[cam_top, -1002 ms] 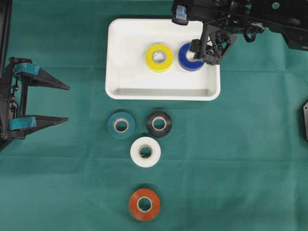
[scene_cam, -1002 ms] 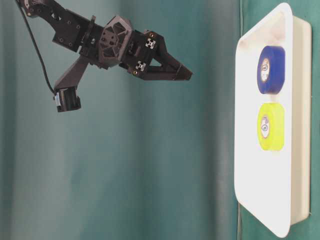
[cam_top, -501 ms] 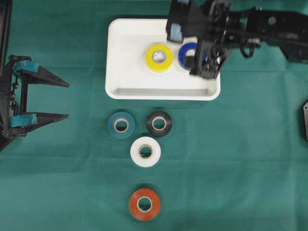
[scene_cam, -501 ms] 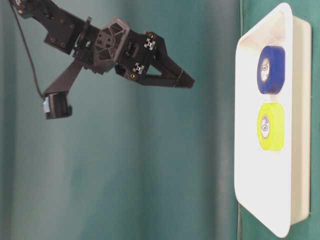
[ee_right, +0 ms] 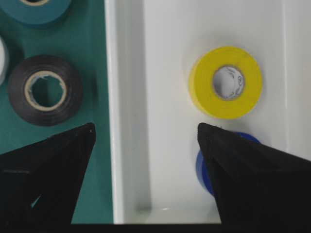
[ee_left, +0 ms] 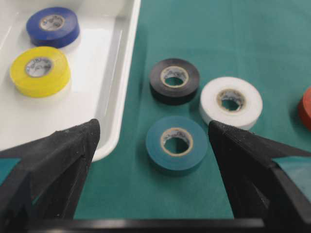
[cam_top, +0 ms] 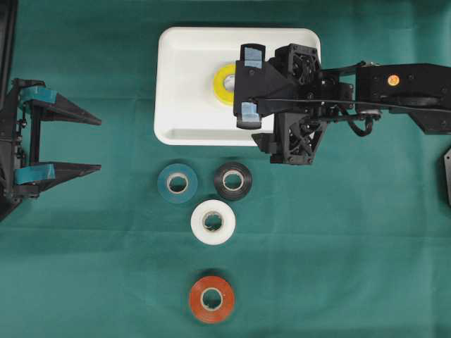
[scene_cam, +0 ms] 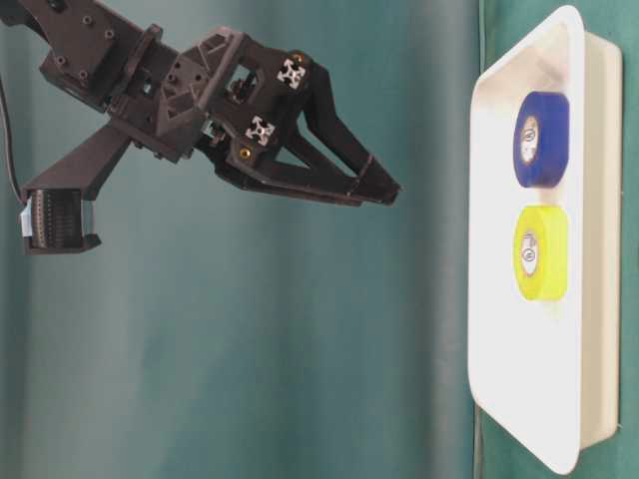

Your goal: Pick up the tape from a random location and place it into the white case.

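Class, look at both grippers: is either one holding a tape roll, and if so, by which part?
Neither. The right gripper is open above the white case; the left gripper is open, with nothing between its jaws.

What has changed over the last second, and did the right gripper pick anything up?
The right gripper swung from above the blue tape toward the case's front edge, nearer the loose rolls, open and empty. It grabbed nothing. Blue and yellow tape lie in the white case as before; the black tape and other loose rolls and the open left gripper are unmoved.
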Tool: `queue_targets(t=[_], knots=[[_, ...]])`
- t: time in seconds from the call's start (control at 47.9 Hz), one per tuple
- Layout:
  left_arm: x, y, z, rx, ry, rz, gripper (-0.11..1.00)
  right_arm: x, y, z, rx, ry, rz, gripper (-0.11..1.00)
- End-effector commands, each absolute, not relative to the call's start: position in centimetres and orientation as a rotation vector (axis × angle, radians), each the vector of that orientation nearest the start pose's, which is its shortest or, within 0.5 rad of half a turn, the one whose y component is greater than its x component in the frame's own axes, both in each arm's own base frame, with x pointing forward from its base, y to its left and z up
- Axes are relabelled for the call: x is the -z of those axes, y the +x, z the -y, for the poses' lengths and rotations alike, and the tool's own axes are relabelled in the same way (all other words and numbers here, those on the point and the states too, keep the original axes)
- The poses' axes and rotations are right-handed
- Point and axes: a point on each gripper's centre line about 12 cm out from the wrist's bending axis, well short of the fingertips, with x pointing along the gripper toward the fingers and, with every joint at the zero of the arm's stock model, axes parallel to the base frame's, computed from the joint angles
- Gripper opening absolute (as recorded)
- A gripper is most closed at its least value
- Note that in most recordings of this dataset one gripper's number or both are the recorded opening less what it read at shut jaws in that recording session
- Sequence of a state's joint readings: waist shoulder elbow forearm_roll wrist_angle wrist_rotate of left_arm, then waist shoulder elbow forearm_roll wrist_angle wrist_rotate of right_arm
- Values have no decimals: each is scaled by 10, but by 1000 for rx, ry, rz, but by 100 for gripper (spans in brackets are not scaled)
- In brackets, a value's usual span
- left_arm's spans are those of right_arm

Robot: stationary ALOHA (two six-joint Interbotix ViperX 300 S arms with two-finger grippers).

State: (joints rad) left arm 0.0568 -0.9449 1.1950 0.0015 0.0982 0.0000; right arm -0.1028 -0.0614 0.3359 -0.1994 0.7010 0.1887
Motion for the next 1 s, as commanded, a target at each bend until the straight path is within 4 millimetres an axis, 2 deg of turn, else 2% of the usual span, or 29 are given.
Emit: queue_targets(t=[0.0, 0.23, 0.647, 0.814, 0.981], knots=[[-243, 196, -12, -59, -10, -333, 98, -272, 389, 55, 228, 19, -909, 84], [-243, 196, -12, -59, -10, -333, 98, -287, 364, 52, 225, 19, -860, 84], [-243, 196, -12, -59, -8, -333, 98, -315, 286, 41, 204, 17, -639, 84], [-243, 196, -12, -59, -8, -333, 98, -314, 257, 37, 195, 15, -568, 84], [-242, 196, -12, -59, -6, -338, 98, -302, 234, 34, 187, 14, -521, 84]])
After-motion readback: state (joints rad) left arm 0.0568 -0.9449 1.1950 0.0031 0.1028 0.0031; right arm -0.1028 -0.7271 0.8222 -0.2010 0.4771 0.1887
